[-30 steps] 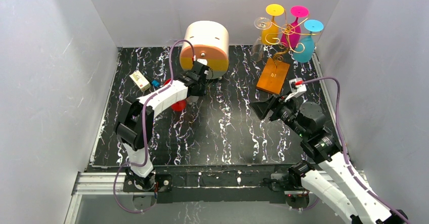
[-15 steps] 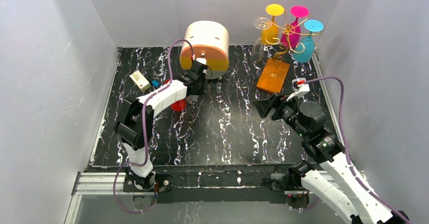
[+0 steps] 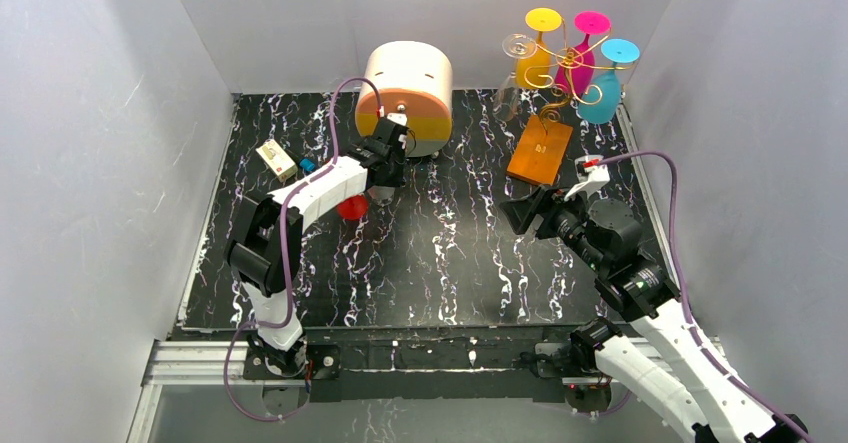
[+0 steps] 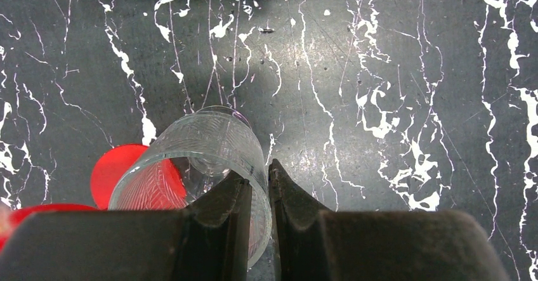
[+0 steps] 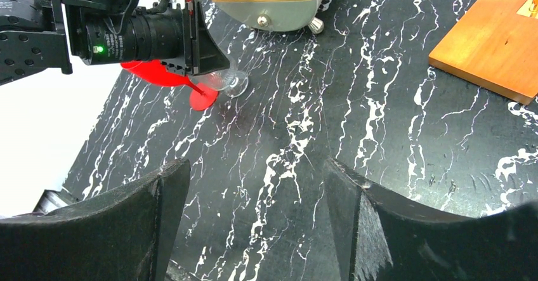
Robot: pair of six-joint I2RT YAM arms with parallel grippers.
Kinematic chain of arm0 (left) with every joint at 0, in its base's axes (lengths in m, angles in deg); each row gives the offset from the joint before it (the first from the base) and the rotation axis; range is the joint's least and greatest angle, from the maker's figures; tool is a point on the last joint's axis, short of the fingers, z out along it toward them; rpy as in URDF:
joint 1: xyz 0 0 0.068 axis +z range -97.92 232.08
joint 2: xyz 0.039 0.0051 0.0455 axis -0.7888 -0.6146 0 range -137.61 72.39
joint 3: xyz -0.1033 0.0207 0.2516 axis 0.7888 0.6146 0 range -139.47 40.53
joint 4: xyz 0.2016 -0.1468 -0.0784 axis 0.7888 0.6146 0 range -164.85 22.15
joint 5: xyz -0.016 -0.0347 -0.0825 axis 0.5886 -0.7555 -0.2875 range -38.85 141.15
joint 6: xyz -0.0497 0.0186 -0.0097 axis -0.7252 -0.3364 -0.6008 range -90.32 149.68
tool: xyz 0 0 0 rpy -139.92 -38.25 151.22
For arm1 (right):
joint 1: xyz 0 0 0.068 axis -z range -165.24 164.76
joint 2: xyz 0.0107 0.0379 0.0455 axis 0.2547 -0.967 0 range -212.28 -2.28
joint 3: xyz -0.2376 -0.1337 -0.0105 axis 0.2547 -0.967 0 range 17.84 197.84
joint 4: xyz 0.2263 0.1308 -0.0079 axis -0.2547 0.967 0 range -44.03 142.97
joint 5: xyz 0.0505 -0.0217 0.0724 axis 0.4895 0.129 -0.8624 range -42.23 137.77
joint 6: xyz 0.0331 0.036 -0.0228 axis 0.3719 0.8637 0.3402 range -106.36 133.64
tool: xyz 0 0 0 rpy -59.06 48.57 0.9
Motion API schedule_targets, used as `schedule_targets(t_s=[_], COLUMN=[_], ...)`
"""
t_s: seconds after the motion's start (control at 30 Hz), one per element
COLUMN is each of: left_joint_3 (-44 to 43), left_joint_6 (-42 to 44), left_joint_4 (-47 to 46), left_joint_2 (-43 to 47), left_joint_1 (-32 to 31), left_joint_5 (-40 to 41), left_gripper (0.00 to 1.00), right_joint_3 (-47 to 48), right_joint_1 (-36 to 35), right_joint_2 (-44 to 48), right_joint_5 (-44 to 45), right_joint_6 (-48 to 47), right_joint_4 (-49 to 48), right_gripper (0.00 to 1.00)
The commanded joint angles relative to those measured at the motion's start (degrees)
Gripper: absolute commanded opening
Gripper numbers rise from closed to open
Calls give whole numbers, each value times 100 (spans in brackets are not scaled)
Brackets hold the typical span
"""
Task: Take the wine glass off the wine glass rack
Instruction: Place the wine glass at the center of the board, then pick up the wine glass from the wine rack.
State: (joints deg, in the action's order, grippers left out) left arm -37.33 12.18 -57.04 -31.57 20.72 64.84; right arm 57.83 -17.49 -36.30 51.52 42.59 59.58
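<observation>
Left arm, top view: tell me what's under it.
A red wine glass pokes out beneath the forearm, on the table. The forearm hides the rest of it and the clear glass pinched by the left gripper.

The left gripper [image 4: 259,182], clamped on the clear wine glass [image 4: 209,157], has edged slightly leftward, away from the round drawer box [image 3: 405,88].

Gold wire wine glass rack [image 3: 541,150] far right, clear wine glass [image 4: 212,143] off it
</observation>
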Motion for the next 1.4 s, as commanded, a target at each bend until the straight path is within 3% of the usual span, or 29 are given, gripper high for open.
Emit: schedule_targets(t_s=[0.0,0.1,0.43,0.67,0.97,1.17,1.37], left_joint_3=[-189,-306,-500,-715,-1212,-1249,-839], left_joint_6=[-13,-68,93,109,202,238,148], left_joint_4=[56,117,641,774,990,1071,1007], left_joint_2=[-44,61,-275,-131,334,982,1884], left_joint_1=[24,24,34,42,41,42,42], left_joint_5=[-253,-565,-310,-429,-783,-956,-1021], left_gripper=[0,0,5,48,83,95,98], right_joint_3=[321,316,418,849,2513,3573,4949], right_joint_1=[7,1,4,5,17,22,103], right_joint_2=[17,35,-28,-353,-1981,-2607,-3184], right_joint_5=[103,126,48,198,734,908,1371], right_joint_6=[-3,-3,-72,-385,-724,-941,-1333], right_joint_4=[-98,-79,-91,232,1521,1855,2091], right_gripper=[85,85,85,88,92,90,87])
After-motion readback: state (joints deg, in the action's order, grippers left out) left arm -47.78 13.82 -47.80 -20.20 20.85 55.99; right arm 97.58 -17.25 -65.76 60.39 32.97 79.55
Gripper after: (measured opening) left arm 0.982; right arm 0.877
